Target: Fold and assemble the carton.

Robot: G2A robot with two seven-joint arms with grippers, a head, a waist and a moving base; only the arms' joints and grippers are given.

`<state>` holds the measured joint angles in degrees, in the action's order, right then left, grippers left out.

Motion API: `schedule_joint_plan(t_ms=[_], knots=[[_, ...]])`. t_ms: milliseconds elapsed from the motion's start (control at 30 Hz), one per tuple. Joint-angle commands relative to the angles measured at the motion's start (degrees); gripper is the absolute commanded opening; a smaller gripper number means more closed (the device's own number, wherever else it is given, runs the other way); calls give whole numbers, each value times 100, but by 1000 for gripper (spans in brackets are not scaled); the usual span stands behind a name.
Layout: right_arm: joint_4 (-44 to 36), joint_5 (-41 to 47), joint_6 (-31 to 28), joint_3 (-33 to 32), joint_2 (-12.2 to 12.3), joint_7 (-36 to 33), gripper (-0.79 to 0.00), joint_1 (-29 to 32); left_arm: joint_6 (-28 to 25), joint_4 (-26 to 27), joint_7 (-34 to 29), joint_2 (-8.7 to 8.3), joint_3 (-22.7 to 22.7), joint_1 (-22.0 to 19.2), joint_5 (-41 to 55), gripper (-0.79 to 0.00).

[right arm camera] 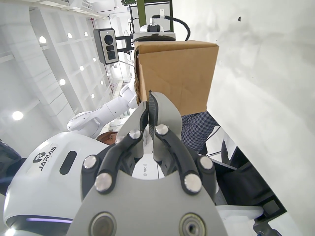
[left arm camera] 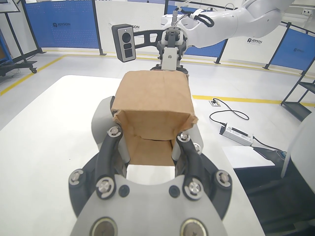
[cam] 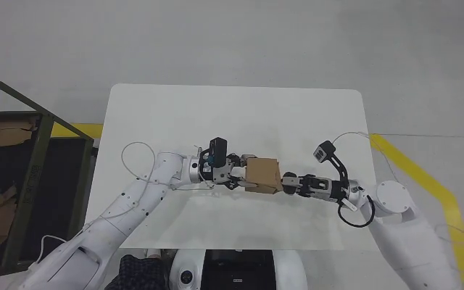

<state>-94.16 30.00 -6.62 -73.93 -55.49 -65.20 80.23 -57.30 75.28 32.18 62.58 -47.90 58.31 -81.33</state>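
- White table (cam: 304, 123) below, with the brown carton (cam: 262, 174) just off its middle, toward 4 o'clock.
- Left gripper (left arm camera: 150, 128) at the carton's 9 o'clock, fingers clamping both sides of the open end; cardboard flaps show inside.
- Right gripper (right arm camera: 149, 100) at 3 o'clock, pinched tight on a carton edge.

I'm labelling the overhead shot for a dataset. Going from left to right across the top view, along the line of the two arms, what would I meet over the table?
left gripper → carton → right gripper, all over the white table
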Motion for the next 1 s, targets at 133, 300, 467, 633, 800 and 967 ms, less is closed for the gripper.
schedule_joint_plan(t_ms=[133, 300, 467, 633, 800, 967], knots=[[53, -8, -14, 77, -18, 54, -785, -80, 13, 44, -35, 15, 11, -6, -20, -431], [86, -109, 20, 118, -25, 122, -785, -156, 7, 60, -47, 19, 4, -10, -52, -431], [127, -146, 39, 82, -21, 191, -785, -175, -8, 47, -48, 21, -5, -3, -72, -434], [137, -162, 51, 13, -8, 208, -785, -145, -25, 44, -50, 23, -22, 7, -64, -434], [68, -197, 74, 39, -11, 218, -785, -155, -36, 50, -79, 33, -10, 3, -62, -434], [71, -252, 98, 88, -18, 241, -785, -216, -36, 40, -110, 47, 6, -14, -70, -434]])
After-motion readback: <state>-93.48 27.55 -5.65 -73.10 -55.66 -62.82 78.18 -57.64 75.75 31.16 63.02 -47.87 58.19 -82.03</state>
